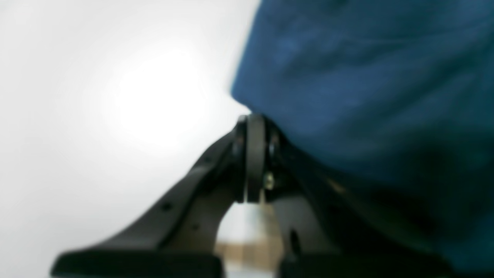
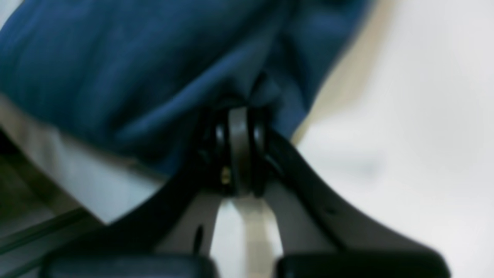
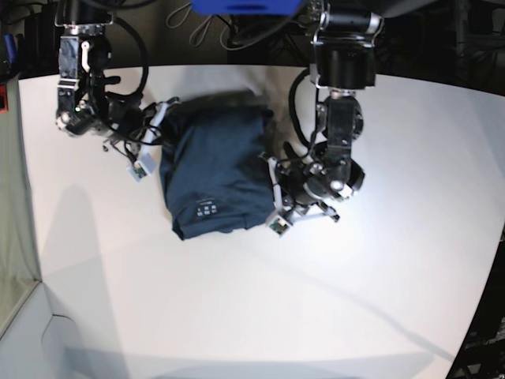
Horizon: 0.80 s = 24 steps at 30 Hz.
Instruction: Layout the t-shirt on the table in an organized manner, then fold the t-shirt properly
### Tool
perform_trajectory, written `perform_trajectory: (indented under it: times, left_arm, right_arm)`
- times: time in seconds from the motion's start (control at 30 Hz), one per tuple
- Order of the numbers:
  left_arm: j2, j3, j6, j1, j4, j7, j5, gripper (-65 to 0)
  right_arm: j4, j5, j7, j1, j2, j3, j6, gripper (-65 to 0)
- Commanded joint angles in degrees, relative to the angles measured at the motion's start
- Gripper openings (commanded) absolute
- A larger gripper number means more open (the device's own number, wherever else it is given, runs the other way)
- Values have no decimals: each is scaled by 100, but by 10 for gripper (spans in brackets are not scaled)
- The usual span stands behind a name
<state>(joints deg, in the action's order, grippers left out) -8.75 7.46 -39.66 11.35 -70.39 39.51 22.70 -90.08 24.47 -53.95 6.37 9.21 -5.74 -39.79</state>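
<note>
Navy cloth fills the middle of the base view: the t-shirt (image 3: 215, 172) lies bunched in a rough block on the white tabletop (image 3: 379, 300), upper centre of the frame, with its small white label mark showing toward its lower edge. At the shirt's right side the left pincer (image 3: 272, 188) sits low against the cloth edge; at the shirt's upper left the right pincer (image 3: 158, 118) meets the fabric near its top corner.

From the left wrist view, the left pincer (image 1: 252, 119) is pressed together, its tips at the lower left border of the t-shirt (image 1: 366, 85), which fills the upper right of that blurred frame; the tabletop (image 1: 96, 116) glows white on the left.

From the right wrist view, the right pincer (image 2: 241, 112) is pressed together with folds of the t-shirt (image 2: 135, 69) gathered at its tips, pinching the cloth. Blue fabric covers the upper left there, and the tabletop (image 2: 424, 135) shows pale on the right.
</note>
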Motion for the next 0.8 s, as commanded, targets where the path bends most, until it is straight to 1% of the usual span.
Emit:
perform_trajectory:
  times: [0.0, 0.03, 0.2, 0.33, 0.4, 0.5, 0.6, 0.7, 0.77]
  left_arm:
    - [-25, -4, -34, 56, 10, 168, 117, -648]
    - [-25, -12, -34, 91, 10, 168, 82, -648]
    - [-25, -21, -34, 152, -16, 168, -516, -648]
    - [-25, -21, -34, 152, -51, 177, -569, -648]
    - [-25, -12, -34, 135, -192, 194, -604, -648]
    - [-25, 128, -34, 38, -693, 177, -613, -648]
    - [-25, 647, -34, -50, -1370, 177, -613, -648]
    - [-25, 1025, -34, -76, -1950, 230, -613, -648]
    - [-25, 1218, -34, -243, -2310, 238, -613, -648]
  right_arm:
    - [-104, 81, 90, -61, 6, 42, -21, -650]
    - [-104, 81, 90, -61, -3, 95, -21, -650]
    - [-104, 81, 90, 79, -11, 226, -21, -650]
    - [-104, 81, 90, 79, 15, 191, -21, -650]
    - [-121, 72, 90, 88, 120, 112, -21, -650]
    - [-192, 72, 90, 115, 173, -195, -21, -650]
    - [-253, 72, 90, 123, 182, -714, -21, -650]
    - [-288, 72, 72, 141, 217, -1242, -21, -650]
    - [-455, 81, 46, 273, 261, -1391, -21, -650]
